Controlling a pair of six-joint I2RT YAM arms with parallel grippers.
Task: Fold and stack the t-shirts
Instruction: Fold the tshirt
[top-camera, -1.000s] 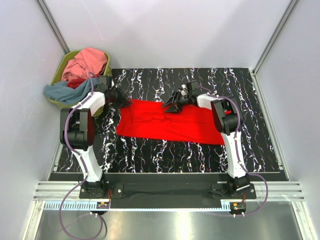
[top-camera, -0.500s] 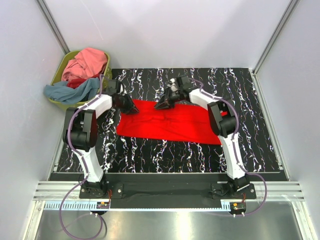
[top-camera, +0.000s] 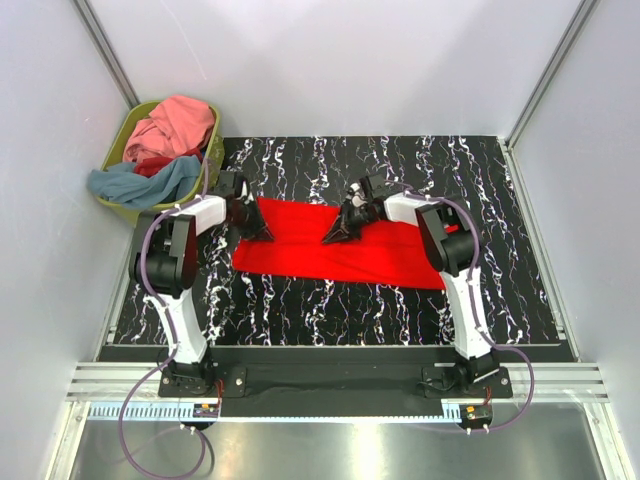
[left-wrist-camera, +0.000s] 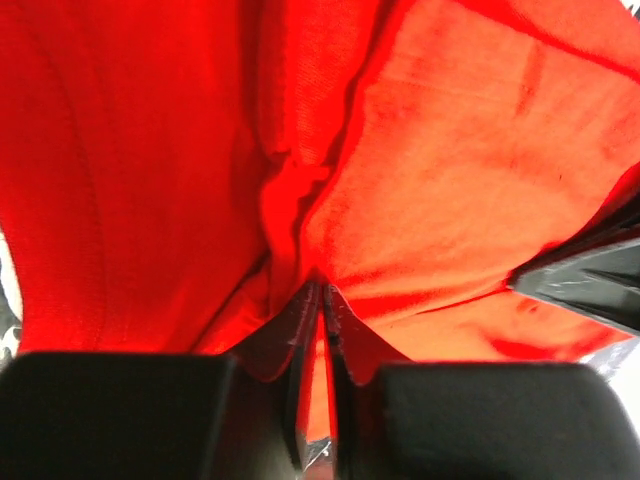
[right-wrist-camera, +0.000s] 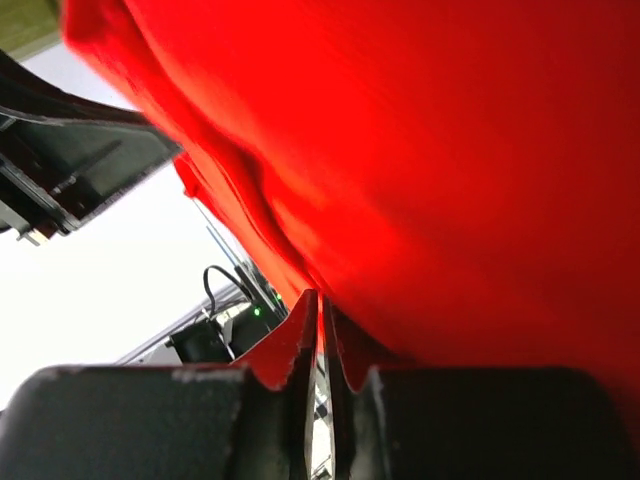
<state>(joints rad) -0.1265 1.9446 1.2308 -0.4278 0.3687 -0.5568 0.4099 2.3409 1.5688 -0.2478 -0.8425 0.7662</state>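
Observation:
A bright red t-shirt (top-camera: 390, 255) lies as a wide band across the middle of the black marbled table (top-camera: 480, 170). My left gripper (top-camera: 262, 233) is over its left end. In the left wrist view the left gripper (left-wrist-camera: 322, 290) is shut on a fold of the red t-shirt (left-wrist-camera: 480, 150). My right gripper (top-camera: 332, 238) is over the shirt's middle. In the right wrist view the right gripper (right-wrist-camera: 320, 298) pinches the edge of the red t-shirt (right-wrist-camera: 450, 150), which hangs lifted above it.
An olive-green basket (top-camera: 135, 113) stands off the table's far left corner. It holds a pink shirt (top-camera: 180, 120), a grey-blue shirt (top-camera: 140, 182) and a bit of red cloth (top-camera: 152, 165). Pale walls enclose the table on three sides.
Both grippers have narrowed and moved toward the near side, onto the middle of the cloth.

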